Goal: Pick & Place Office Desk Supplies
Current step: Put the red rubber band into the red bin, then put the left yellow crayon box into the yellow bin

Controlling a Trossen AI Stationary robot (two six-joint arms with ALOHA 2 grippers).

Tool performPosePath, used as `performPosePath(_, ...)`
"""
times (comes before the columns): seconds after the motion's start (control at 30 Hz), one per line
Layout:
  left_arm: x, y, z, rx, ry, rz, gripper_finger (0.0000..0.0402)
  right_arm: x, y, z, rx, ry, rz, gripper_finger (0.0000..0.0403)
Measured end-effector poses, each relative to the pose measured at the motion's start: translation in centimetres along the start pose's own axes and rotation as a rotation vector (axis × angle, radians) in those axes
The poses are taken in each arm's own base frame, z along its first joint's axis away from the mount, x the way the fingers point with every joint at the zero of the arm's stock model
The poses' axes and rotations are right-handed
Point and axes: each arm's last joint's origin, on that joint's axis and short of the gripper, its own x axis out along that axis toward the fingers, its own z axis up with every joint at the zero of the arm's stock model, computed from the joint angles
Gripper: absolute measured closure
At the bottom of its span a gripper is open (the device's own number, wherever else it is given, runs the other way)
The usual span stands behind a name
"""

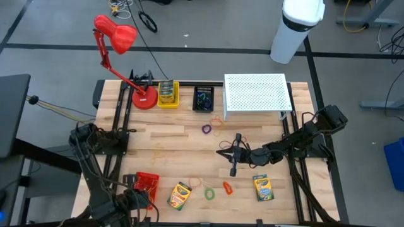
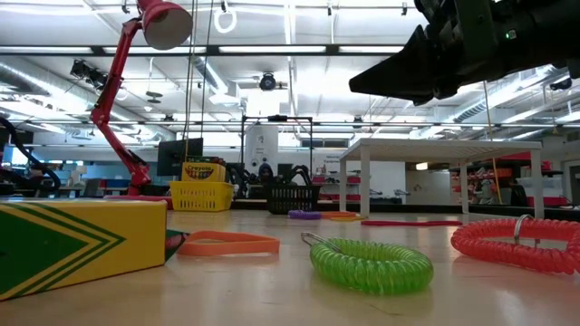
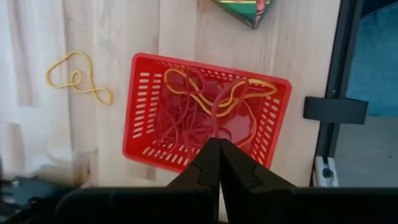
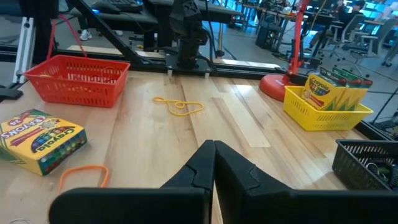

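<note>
Fingers of the right hand [image 1: 233,165] are pressed together, empty, hovering right of centre in the high view, tips toward the left edge. Below it lie an orange loop [image 1: 226,187], a green coiled loop [image 1: 209,193] and a red-orange rubber band [image 1: 195,182]. 2 loose crayon boxes flank these: one [image 1: 263,187] lower right of the hand, long axis near vertical, another [image 1: 179,195] lower left, tilted diagonally. A purple loop [image 1: 206,129] sits above the hand beside more rubber bands [image 1: 218,123].

At lower left, the left hand [image 3: 218,163] has its fingers pressed together, holding a red rubber band, just over the near rim of the red basket [image 3: 140,106], which is full of rubber bands; 1 yellow band [image 3: 76,79] lies on the bench [image 1: 170,142] beside it.

At the top, 1 yellow basket [image 1: 168,94] holds crayon boxes and 1 black basket [image 1: 203,99] sits beside it.
</note>
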Motion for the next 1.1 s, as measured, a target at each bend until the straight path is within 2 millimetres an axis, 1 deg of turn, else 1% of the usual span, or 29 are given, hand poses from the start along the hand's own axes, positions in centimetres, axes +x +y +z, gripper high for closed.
performPosePath(0.1,1.6,0.6,-0.8,-0.005,0.014,-0.02,0.0399,0.0,0.0,0.0,0.0,0.0,0.0,0.0384)
performPosePath(0.2,3.1,1.5,-1.7,-0.008,0.023,-0.043,0.0399,0.0,0.0,0.0,0.0,0.0,0.0,0.0384)
performPosePath(0.33,3.8,3.0,-2.5,-0.026,-0.025,-0.105,0.0399,0.0,0.0,0.0,0.0,0.0,0.0,0.0384)
performPosePath(0.47,4.5,4.5,-2.7,-0.069,-0.065,-0.155,0.0394,0.0,0.0,0.0,0.0,0.0,0.0,0.0384)
performPosePath(0.63,6.9,5.4,-2.3,-0.127,-0.027,-0.228,0.0374,0.0,0.0,0.0,0.0,0.0,0.0,0.0384)
performPosePath(0.73,8.2,5.9,-1.9,-0.157,0.03,-0.263,0.0352,0.0,0.0,0.0,-0.001,0.0,0.0,0.0384)
performPosePath(0.87,8.4,6.5,-1.1,-0.174,0.081,-0.296,0.0309,0.0,0.0,0.0,-0.002,0.0,0.0,0.0384)
performPosePath(1.0,7.0,6.9,-0.2,-0.16,0.04,-0.333,0.0261,0.0,0.0,0.0,-0.002,0.0,0.0,0.0384)
performPosePath(1.1,6.2,7.6,0.0,-0.16,0.012,-0.329,0.0227,0.0,0.0,0.0,-0.002,0.0,0.0,0.0384)
